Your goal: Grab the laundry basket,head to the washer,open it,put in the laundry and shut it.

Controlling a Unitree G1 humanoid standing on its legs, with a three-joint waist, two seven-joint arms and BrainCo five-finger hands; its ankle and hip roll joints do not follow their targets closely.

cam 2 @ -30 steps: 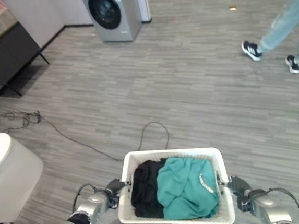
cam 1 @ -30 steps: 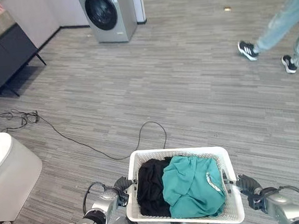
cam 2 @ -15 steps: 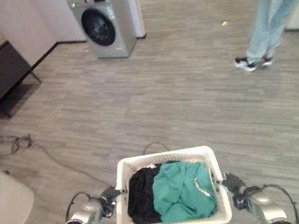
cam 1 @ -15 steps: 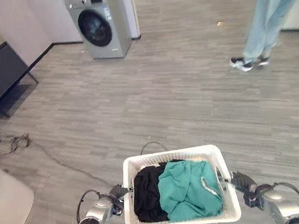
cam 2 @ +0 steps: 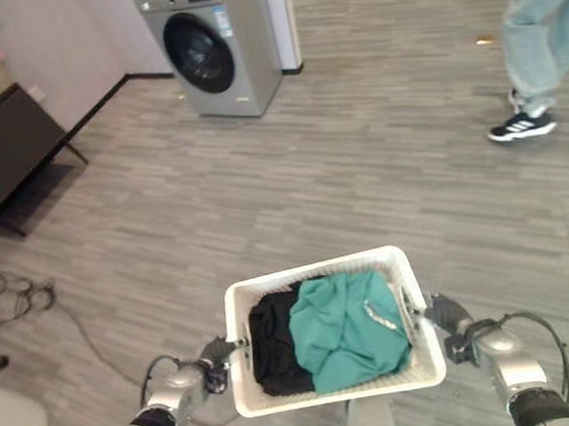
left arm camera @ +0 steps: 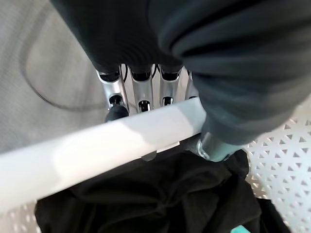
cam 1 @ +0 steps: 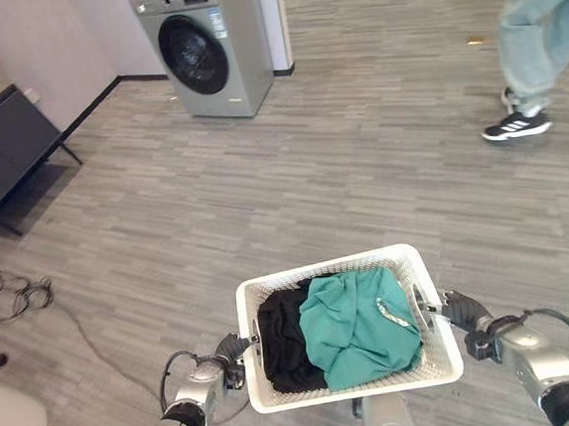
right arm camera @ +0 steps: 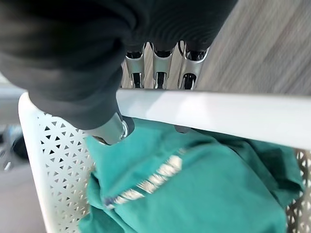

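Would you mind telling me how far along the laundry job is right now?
Done: the laundry basket is gripped by the left hand and right hand, clothes inside. In hand: carrying it toward the washer, across the room. Left: opening its closed door, loading, shutting.

Laundry basket (cam 1: 352, 394): white plastic, perforated lattice walls, smooth rolled rim with a slight sheen
Teal garment (cam 1: 359, 323): soft matt cloth, creased, pale printed band
Black garment (cam 1: 284, 345): matt cloth, crumpled
Left hand (left arm camera: 141, 92) and right hand (right arm camera: 160, 68): silver metal-look fingers, dark matt ribbed covers
Washer (cam 1: 208, 42): smooth grey casing, satin finish, glossy dark round door
Floor (cam 1: 360, 166): grey wood-grain planks, matt
Cabinet (cam 1: 5, 148): dark matt front
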